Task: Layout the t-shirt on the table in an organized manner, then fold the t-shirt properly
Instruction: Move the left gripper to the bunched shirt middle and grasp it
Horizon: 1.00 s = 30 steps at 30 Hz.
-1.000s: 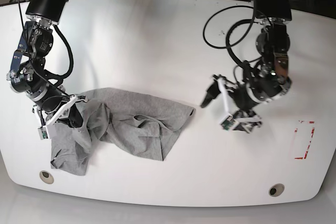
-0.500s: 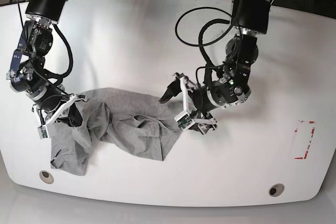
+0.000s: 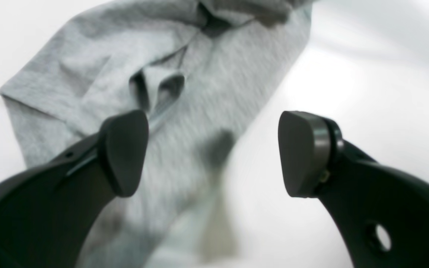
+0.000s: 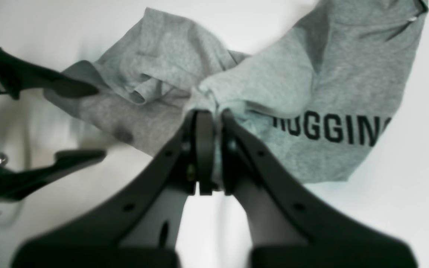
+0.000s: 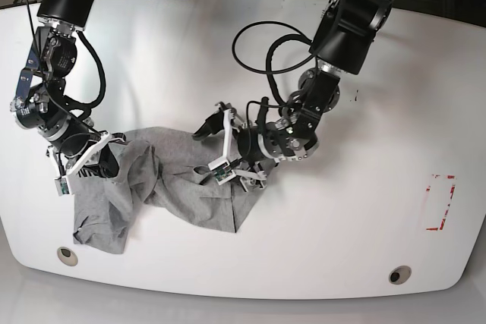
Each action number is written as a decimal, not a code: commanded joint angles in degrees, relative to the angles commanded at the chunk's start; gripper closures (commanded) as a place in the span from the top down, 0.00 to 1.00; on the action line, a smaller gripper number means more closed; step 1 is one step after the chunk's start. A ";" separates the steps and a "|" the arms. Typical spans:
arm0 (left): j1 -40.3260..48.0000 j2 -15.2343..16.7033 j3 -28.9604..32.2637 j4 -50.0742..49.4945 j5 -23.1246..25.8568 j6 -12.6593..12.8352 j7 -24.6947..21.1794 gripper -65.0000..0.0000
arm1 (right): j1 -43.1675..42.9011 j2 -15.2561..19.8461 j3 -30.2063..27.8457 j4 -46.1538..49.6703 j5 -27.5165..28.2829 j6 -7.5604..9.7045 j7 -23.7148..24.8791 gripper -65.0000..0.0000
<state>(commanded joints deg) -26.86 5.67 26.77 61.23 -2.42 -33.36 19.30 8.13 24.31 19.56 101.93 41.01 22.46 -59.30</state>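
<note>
Two round grommets (image 5: 399, 275) near table edge; left tool (image 5: 211, 149) wide apart, right tool (image 5: 114, 166) pinching fabric.

So the left gripper (image 3: 212, 154) is hanging there wide open toward the middle, while the right gripper (image 4: 212, 154) is clamped shut off to its side.

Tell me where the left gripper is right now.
In the base view, the left gripper is open over the far edge of the t-shirt, right of the right gripper, which clamps the cloth.
</note>
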 joint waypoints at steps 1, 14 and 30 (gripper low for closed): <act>-0.79 0.09 0.53 -1.49 0.00 0.44 -0.53 0.79 | 0.00 -0.09 0.00 0.00 0.00 0.00 0.00 0.00; -8.35 3.33 1.32 -18.37 0.00 6.24 -6.33 0.79 | -0.79 -0.26 0.09 0.00 0.00 0.00 0.00 0.00; -9.05 3.33 10.11 -23.30 -0.09 8.97 -9.67 0.78 | -0.79 -0.44 1.14 0.00 0.09 0.00 0.00 0.00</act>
<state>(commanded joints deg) -35.91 9.00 36.88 37.93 -2.51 -24.40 9.63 7.34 23.87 20.70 101.93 41.10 22.46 -59.30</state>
